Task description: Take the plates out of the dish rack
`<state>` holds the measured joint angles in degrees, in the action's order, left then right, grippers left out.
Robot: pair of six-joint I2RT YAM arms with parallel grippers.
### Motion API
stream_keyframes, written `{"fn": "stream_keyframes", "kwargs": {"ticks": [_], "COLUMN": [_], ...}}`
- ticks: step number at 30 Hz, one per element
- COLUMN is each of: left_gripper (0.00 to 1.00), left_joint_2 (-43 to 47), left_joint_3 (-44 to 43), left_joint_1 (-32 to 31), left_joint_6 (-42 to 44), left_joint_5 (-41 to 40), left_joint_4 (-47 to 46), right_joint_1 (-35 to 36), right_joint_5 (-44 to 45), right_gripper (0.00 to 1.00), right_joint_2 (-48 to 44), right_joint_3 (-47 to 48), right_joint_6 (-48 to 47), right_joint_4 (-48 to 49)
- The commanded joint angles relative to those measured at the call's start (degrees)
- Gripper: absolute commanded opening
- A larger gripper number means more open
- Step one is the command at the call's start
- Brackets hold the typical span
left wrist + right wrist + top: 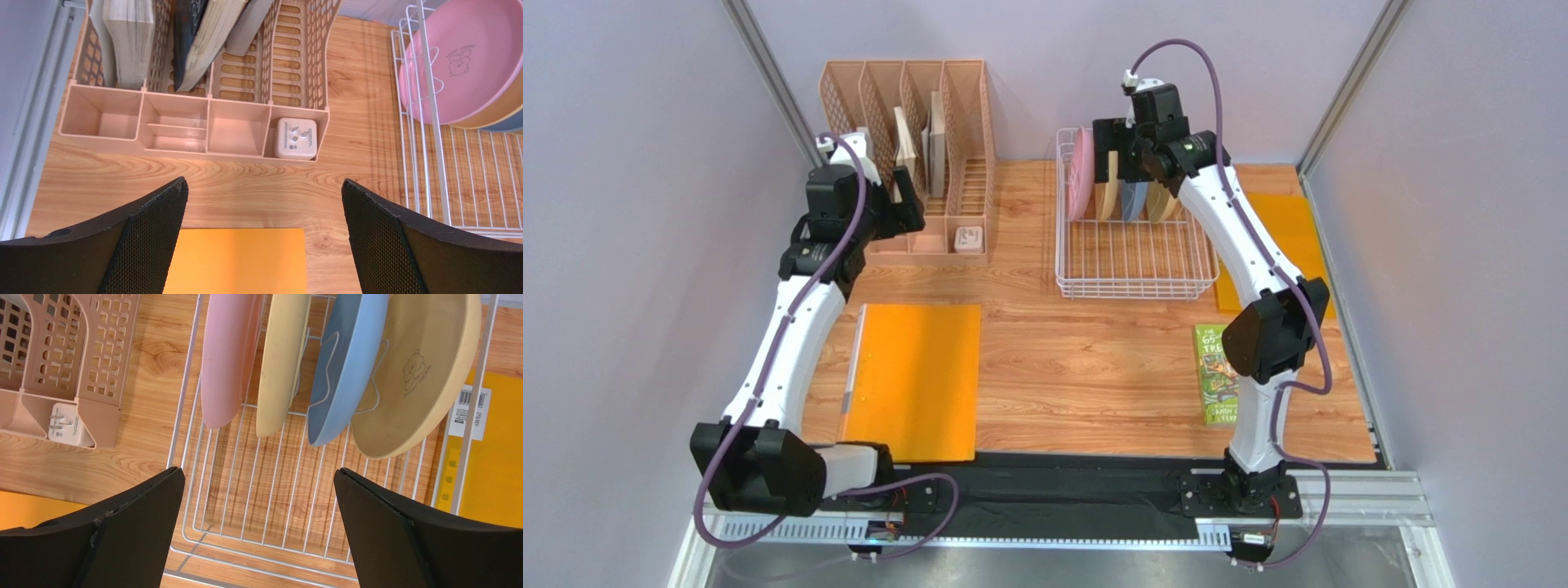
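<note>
Wood table (1075, 355); white wire dish rack (1130, 260) holds pink, yellow, blue, tan plates (347, 367) upright; left claw (264, 182), right claw (259, 471) spread.

I see smooth, matt plates (344, 367); a white metal-wire dish rack (1133, 292); a wood-grain table (1087, 368); a peach plastic organizer (236, 128).

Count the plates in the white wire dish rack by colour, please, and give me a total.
Pink plate: 1
Pale yellow plate: 1
Blue plate: 1
Tan plate: 1
Total: 4 plates, all standing on edge in the dish rack.
</note>
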<state>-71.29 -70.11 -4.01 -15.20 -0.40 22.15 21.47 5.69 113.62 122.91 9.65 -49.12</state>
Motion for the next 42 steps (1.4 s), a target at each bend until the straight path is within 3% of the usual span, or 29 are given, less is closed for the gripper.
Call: {"fn": "stream_keyframes", "kwargs": {"ticks": [1, 8, 16, 20, 30, 35, 38, 39, 42], "left_gripper": [1.00, 1.00, 1.00, 1.00, 1.00, 1.00, 1.00, 1.00, 1.00], "left_joint_2": [-2.62, -3.16, -4.56, -5.17, -6.58, -7.02, -7.11, -7.11, -7.11], "left_joint_3": [-2.14, 1.81, 4.89, 5.60, 5.51, 5.77, 5.86, 5.95, 5.95], "left_joint_1": [0.58, 0.58, -0.30, -0.30, -0.30, -0.30, -0.30, -0.30, -0.30], "left_joint_6": [-0.97, -2.73, -2.29, -2.90, -3.34, -3.26, -3.17, -3.08, -3.17], "left_joint_5": [5.92, 6.12, -4.34, -4.43, -4.69, -5.48, -5.57, -5.75, -6.36], "left_joint_4": [-1.32, -6.06, -7.38, -8.00, -8.35, -8.18, -8.35, -8.35, -8.44], "right_joint_1": [0.84, 4.19, 6.12, 6.65, 7.62, 8.58, 9.28, 9.46, 10.78], "right_joint_5": [4.48, 8.18, 11.00, 12.41, 18.47, 22.16, 24.62, 25.59, 28.83], "right_gripper": [1.00, 0.96, 0.85, 0.82, 0.62, 0.59, 0.40, 0.27, 0.12], "right_joint_2": [2.64, 9.94, 14.08, 17.32, 23.31, 25.07, 26.12, 26.30, 26.65], "right_joint_3": [3.56, 11.64, 12.61, 14.80, 18.50, 18.24, 18.68, 18.68, 18.50], "right_joint_6": [-0.77, -2.10, -3.23, -4.20, -6.04, -8.24, -9.38, -10.95, -13.50], "right_joint_4": [4.82, 5.09, 7.37, 8.17, 10.71, 12.81, 14.40, 15.02, 17.39]}}
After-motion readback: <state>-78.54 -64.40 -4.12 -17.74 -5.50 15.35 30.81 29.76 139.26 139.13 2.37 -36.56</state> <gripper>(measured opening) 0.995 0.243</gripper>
